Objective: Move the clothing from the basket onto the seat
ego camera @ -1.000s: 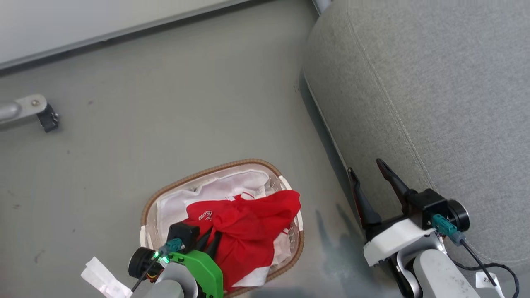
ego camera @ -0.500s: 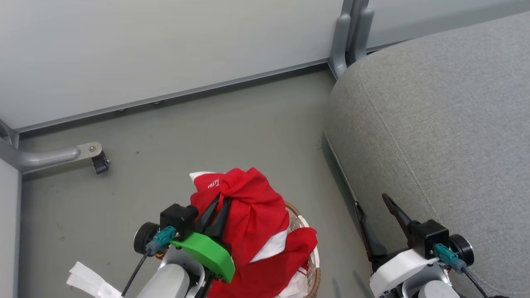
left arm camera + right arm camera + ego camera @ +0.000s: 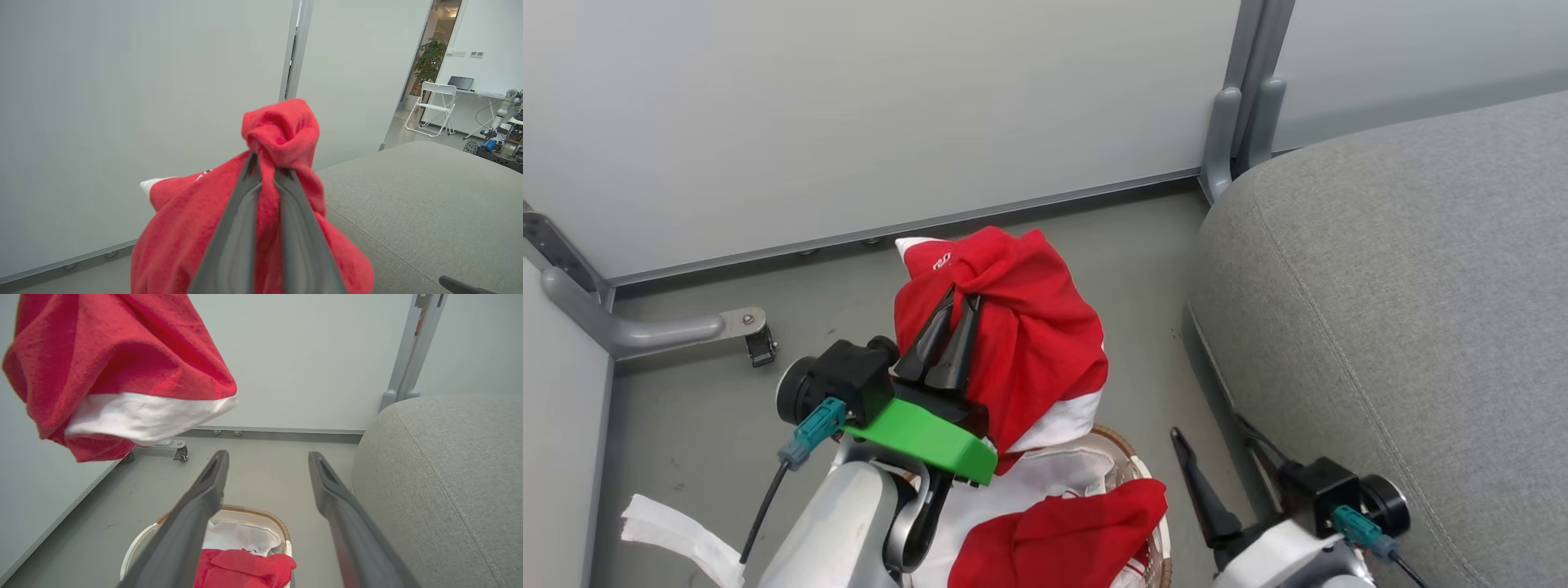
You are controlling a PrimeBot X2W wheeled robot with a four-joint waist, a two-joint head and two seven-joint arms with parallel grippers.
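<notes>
Two claws to report here. Starting closest in: found the right claw (image 3: pixel 1207 426) spread wide with nothing in it, parked low, with the seat (image 3: pixel 1405 327) just off to its right. Looking below and between its fingers, spotted the basket (image 3: pixel 253 509) on the floor, holding the white liner (image 3: pixel 241 537) and a lump of red fabric (image 3: pixel 245 565). Can't tell: tail of the same shirt, or a separate piece? Wouldn't call the basket emptied yet either way.

Moving up and out: got the left claw (image 3: pixel 962 298) pinched shut on a bunched fold of the clothing (image 3: pixel 1029 343), hoisted well above the basket, with the white hem dangling under the claw. Reads as the carry step, mid-lift, drop-off not yet done.

Next move, best guess: bring the right claw in to take the shirt, and let go with the left. After that, worth going high enough to clear the seat's rounded edge, and watching for any trailing fabric snagging on the basket rim.

Farther out beyond both claws, a pale wall panel (image 3: pixel 849 122) and a grey post (image 3: pixel 1258 57), plus a doorway, a white chair, a desk and another robot.
</notes>
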